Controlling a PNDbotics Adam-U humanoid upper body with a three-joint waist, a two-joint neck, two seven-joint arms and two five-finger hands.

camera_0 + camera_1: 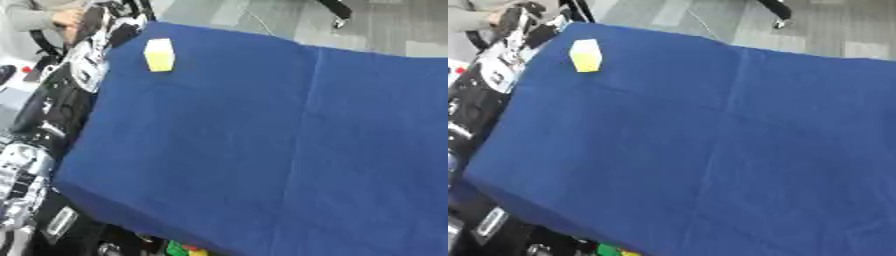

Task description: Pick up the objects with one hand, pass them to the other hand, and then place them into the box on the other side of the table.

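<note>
Small yellow block w/ a paler, whitish top (159,55) sits alone near the far-left corner of the table, on the blue cloth cover (262,150). It stands upright, well apart from everything else, close to the cloth's left edge. No box visible in either view. Some green, red and yellow bits (185,249) peek out below the near edge of the cloth; can't tell what they are.

Left robot hand shows in both views, raised above the table, fingers apart; the right hand shows in neither. Black and silver machinery (44,125) runs along the left side, with the left hand at its far end.

Judgement: task looks to be at the pick-up stage, block not yet taken. Block is on the left, so reach w/ left hand, come from above or the side, wrap fingers and thumb round the two long faces. Then lift clear, bring it to mid-table for the hand-over; don't release till the other hand has closed on it.
</note>
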